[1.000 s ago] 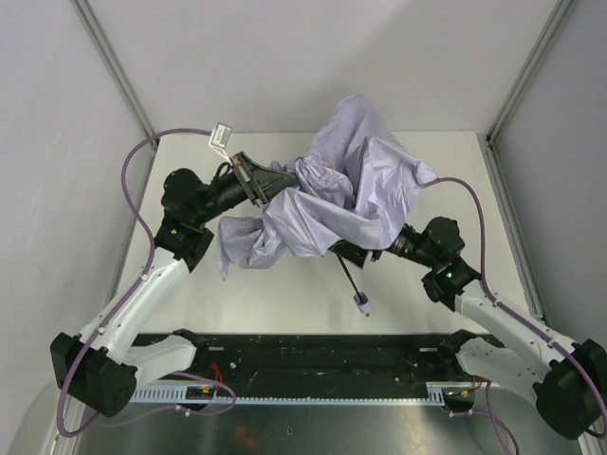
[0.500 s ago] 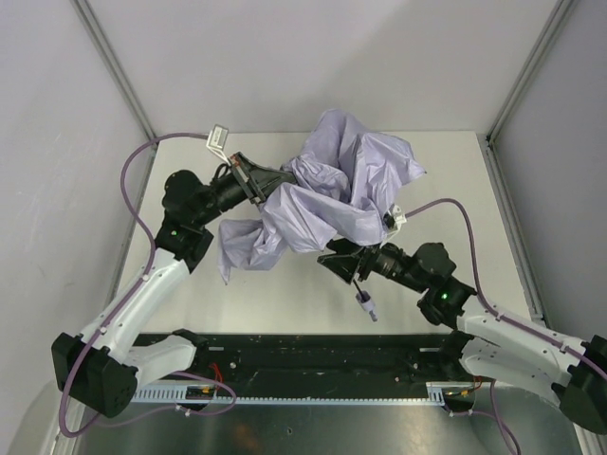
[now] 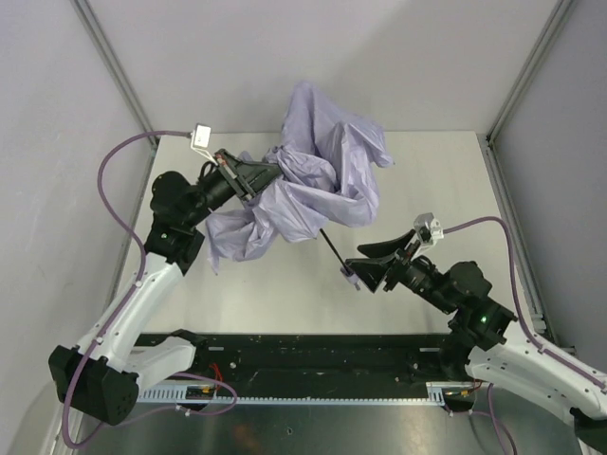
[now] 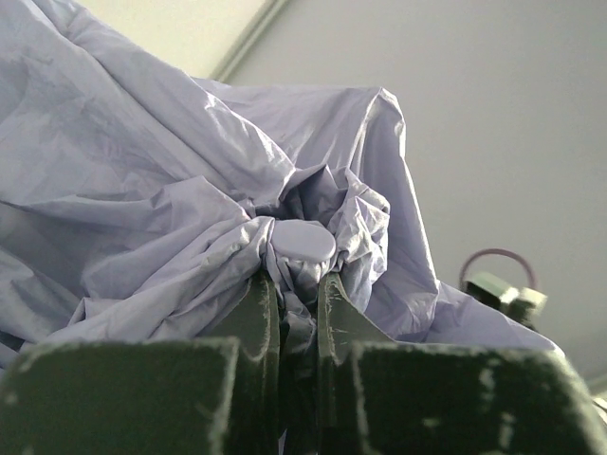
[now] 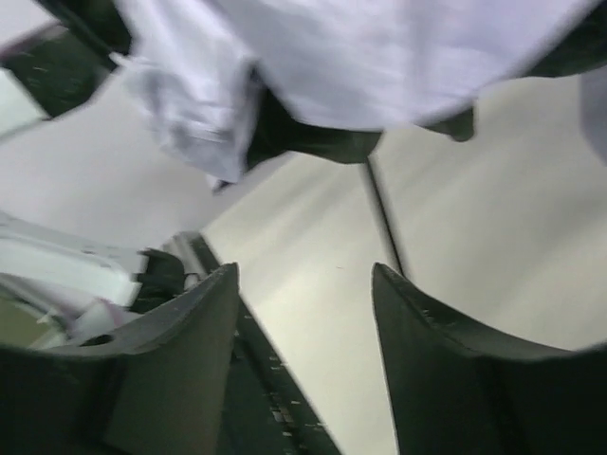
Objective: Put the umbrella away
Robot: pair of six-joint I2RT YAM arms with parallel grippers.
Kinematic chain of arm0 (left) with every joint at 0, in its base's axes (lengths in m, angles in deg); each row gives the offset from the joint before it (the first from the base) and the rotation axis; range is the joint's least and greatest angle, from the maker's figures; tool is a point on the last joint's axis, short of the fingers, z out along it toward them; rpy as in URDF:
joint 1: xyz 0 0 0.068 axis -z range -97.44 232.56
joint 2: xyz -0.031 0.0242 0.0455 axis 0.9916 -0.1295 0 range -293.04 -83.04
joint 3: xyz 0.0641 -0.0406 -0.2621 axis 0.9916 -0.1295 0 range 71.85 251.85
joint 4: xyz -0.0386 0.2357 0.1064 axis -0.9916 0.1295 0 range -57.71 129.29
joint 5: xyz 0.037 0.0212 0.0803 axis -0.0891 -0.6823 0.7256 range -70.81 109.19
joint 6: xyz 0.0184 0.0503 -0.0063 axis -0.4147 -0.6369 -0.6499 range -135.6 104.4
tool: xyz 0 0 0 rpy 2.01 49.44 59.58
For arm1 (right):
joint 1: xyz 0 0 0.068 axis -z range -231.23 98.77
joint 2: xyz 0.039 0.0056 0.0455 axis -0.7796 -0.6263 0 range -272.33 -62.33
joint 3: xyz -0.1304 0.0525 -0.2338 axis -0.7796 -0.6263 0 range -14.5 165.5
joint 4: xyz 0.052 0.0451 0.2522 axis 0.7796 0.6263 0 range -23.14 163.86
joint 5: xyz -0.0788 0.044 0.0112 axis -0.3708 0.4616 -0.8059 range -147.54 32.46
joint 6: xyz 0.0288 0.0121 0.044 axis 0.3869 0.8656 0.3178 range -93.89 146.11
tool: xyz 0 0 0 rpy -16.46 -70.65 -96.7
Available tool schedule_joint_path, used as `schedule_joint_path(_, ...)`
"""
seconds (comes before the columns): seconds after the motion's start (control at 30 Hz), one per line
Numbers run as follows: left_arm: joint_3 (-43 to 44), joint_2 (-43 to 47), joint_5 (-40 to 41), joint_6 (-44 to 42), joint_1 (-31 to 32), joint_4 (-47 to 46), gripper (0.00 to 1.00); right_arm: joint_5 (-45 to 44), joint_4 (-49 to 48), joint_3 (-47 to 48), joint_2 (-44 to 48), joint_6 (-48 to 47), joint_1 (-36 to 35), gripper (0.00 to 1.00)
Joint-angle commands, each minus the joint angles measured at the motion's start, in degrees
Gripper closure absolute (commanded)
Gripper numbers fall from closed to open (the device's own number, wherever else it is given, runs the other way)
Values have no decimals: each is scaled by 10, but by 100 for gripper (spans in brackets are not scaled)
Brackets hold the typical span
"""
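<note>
My left pincer (image 3: 268, 172) is clamped on the umbrella (image 3: 313, 180) by its bunched canopy above the surface's (image 3: 446, 180) rear, just left of centre, so I should ease my right pincer (image 3: 365, 265), jaws apart, squarely around the dangling handle (image 3: 351, 276) near mid-surface, closing only once it sits between them.

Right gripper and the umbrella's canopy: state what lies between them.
The umbrella's thin black shaft runs from the canopy toward the right gripper, seen in the top view.
</note>
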Motion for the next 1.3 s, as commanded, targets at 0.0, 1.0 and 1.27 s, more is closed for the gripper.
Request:
schedule_joint_path(0.0,6,25,58,-56,-15,3,100,45,-23,76,-42,20,-62,43)
schedule_joint_path(1.0,-12,19,94,-117,-29,39,100,-93,161,444,-397,-182,-176,99)
schedule_joint_path(1.27,-51,33,4,-112,-29,-80,100,219,81,449,-434,51,-115,94)
